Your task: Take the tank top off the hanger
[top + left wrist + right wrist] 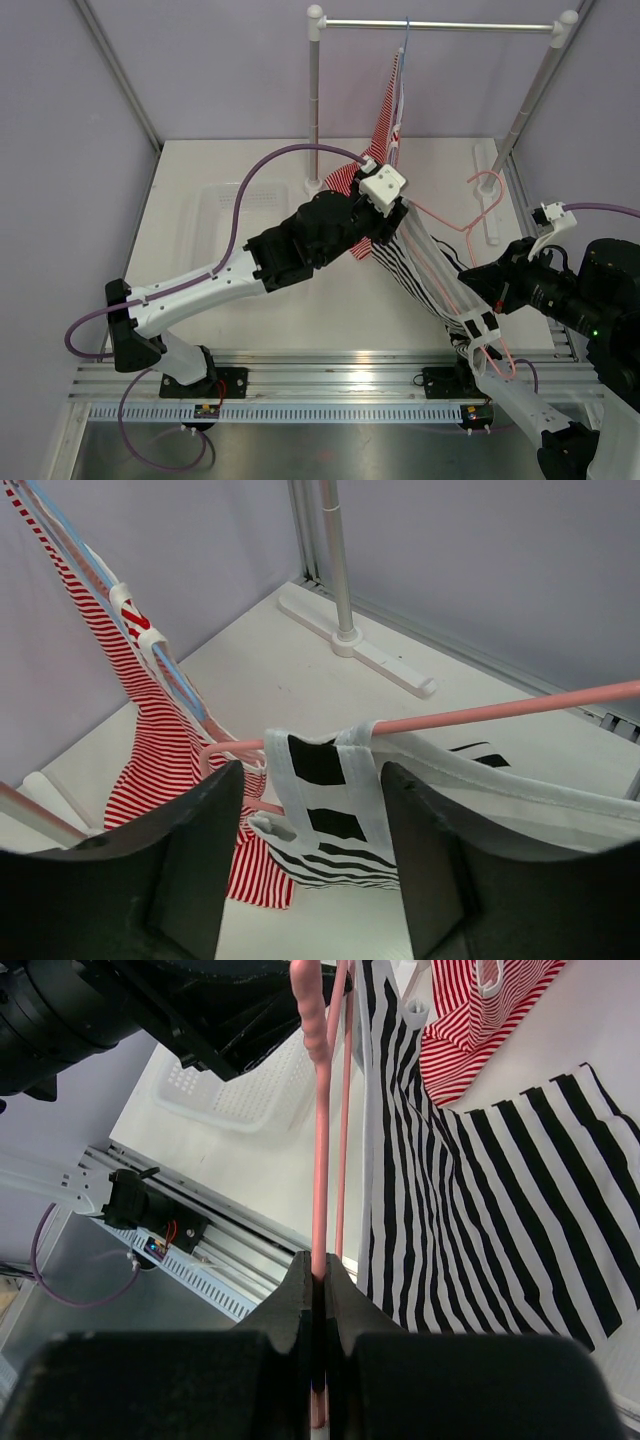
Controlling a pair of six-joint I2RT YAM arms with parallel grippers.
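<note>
So there's a white clothes rack [440, 25] standing at the back of a white table [290, 310], with a blue hanger [406, 38] hooked over its top bar. A top with thin red and white stripes [384, 115] hangs off that, its lower end down by the tabletop. Off to the left sits a see-through plastic basket [215, 215]. Pale purple walls [200, 70] all around.

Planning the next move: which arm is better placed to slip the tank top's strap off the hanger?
Left. The left gripper, open, straddles a strap of the tank top draped over the hanger; the right gripper is shut on the hanger wire, steadying it.
</note>
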